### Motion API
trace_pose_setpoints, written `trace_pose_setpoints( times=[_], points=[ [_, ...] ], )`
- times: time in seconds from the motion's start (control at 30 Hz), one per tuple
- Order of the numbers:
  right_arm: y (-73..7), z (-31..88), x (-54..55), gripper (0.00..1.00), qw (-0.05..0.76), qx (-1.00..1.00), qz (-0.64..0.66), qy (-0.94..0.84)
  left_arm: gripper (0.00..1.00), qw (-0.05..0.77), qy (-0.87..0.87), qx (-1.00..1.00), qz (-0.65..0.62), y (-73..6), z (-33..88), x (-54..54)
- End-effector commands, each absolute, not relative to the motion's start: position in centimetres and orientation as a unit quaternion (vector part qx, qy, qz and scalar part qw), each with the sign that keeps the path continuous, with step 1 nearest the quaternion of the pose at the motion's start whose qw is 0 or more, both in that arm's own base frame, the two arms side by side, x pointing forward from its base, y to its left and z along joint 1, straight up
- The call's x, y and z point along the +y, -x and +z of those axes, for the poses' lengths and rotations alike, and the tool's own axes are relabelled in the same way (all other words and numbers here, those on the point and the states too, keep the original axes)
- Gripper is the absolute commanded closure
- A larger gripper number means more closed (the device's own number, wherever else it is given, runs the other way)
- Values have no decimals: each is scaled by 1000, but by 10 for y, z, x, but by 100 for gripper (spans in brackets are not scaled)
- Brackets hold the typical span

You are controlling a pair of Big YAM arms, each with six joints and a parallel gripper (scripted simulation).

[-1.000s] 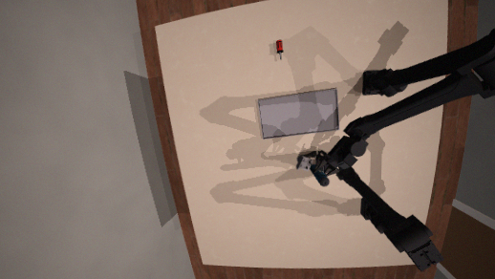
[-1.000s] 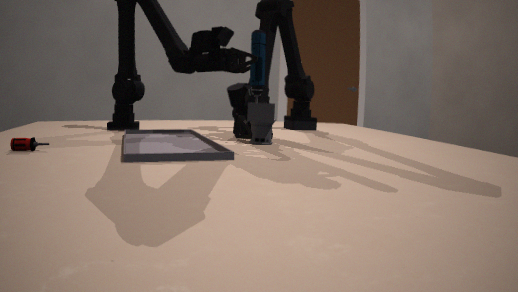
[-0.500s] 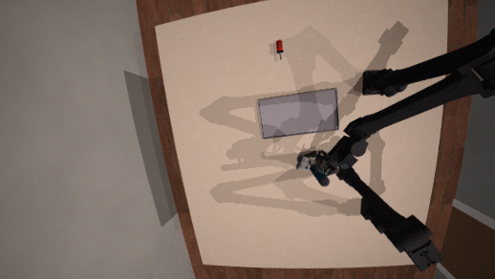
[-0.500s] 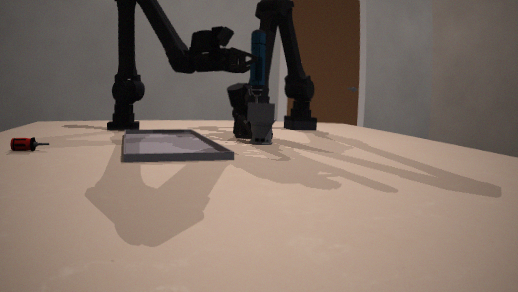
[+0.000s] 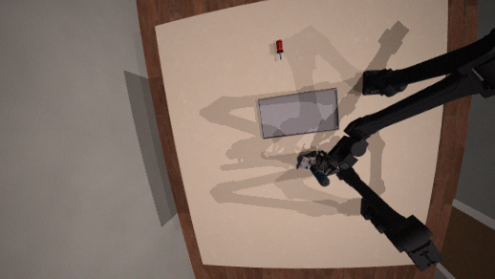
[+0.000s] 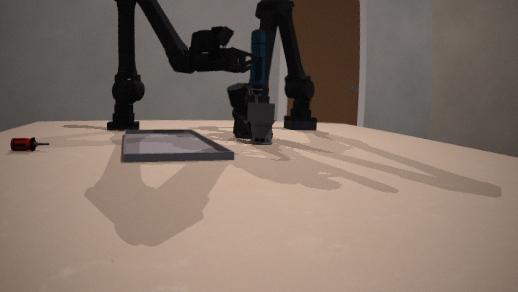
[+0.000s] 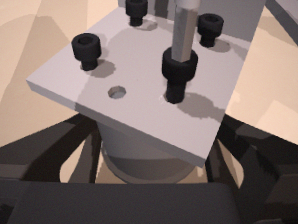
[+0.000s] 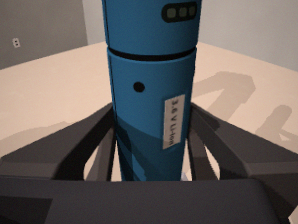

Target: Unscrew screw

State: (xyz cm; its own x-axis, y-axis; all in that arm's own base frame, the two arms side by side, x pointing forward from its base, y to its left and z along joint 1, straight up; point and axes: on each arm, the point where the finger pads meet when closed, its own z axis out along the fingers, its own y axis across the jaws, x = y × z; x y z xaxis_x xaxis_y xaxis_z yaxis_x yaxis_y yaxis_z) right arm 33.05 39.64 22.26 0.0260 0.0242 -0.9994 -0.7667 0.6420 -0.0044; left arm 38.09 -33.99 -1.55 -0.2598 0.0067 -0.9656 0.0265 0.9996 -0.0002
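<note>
One joint module (image 6: 262,136) (image 7: 145,157) stands upright on the table (image 5: 239,234) (image 6: 300,240), with one bracket (image 5: 304,162) (image 6: 261,113) (image 7: 135,65) on top of it. Four black screws (image 7: 86,48) (image 7: 136,9) (image 7: 210,25) (image 7: 179,65) show above the module, all with their heads raised off the bracket's plate; one hole (image 7: 117,92) there has no screw in it.

Two grippers are at the module. The left gripper (image 5: 311,165) (image 6: 255,131) (image 7: 151,112) grasps its round body, one finger on each side. Above it, the right gripper (image 5: 322,170) (image 6: 253,61) (image 8: 151,111) clasps one blue electric screwdriver (image 5: 324,181) (image 6: 258,57) (image 7: 186,32) (image 8: 152,115), upright, its bit at the head of one raised screw.

One tray (image 5: 261,119) (image 6: 175,157) lies near the module, and one small red screwdriver (image 5: 279,46) (image 6: 23,144) lies well apart from it, past the tray.

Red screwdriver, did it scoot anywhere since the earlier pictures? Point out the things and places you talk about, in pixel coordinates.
No. The red screwdriver (image 5: 279,46) (image 6: 23,144) is in the same spot beside the tray (image 5: 301,134) (image 6: 177,157), with the same gap between them.
</note>
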Motion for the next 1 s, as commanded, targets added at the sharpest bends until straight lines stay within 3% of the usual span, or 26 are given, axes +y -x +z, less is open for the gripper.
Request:
trace_pose_setpoints(
  times=[0.0,0.97],
  points=[
    [-340,270,414,58,685,592,316,283,41,608,-20,794,-8,-374,-25,-342],
    [-342,276,415,58,687,590,317,282,41,608,-20,794,-8,-374,-25,-342]
  ],
)
